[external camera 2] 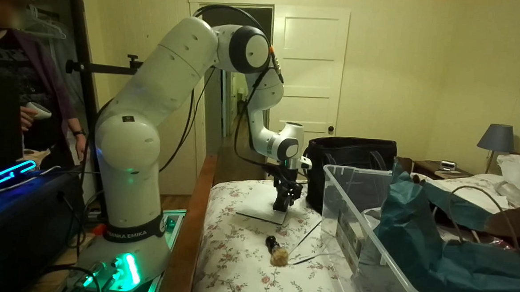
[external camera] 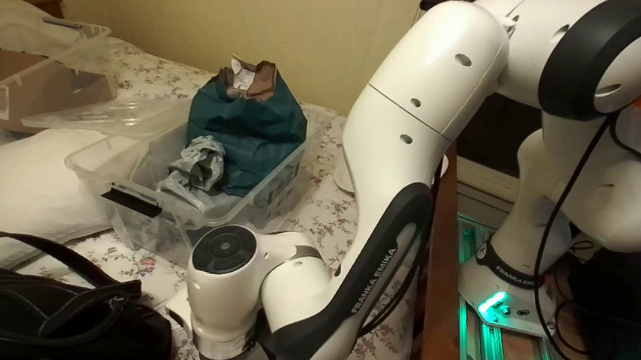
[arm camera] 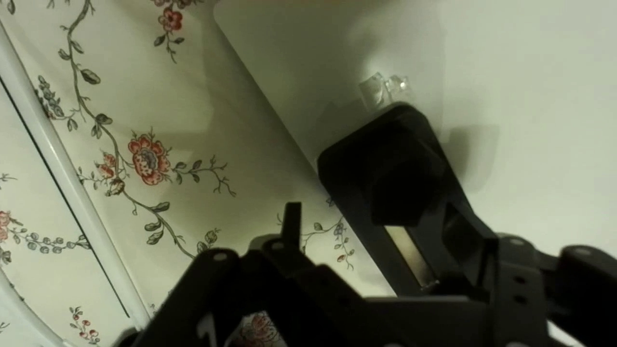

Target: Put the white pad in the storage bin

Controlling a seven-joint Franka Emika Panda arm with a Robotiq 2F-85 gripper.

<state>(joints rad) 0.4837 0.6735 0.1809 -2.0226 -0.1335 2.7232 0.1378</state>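
The white pad [external camera 2: 257, 206] lies flat on the flowered bedspread in an exterior view. It fills the upper right of the wrist view [arm camera: 540, 86]. A black bar with a pale slot [arm camera: 402, 178] lies along its edge there, with small clear bits at its end. My gripper [arm camera: 371, 212] is open and points down, its fingers apart on either side of part of the bar. It stands over the pad's edge in an exterior view [external camera 2: 281, 204]; contact is unclear. The clear storage bin shows in both exterior views [external camera: 261, 197] [external camera 2: 343, 190], beside the arm.
A teal paper bag [external camera: 248, 129] and crumpled grey plastic [external camera: 200, 163] fill the bin. A black bag [external camera 2: 352, 168] stands behind the gripper. A brush [external camera 2: 277, 252] lies near the pad. A wooden rail [external camera: 441, 314] edges the bed. A pillow [external camera: 37, 178] lies beside the bin.
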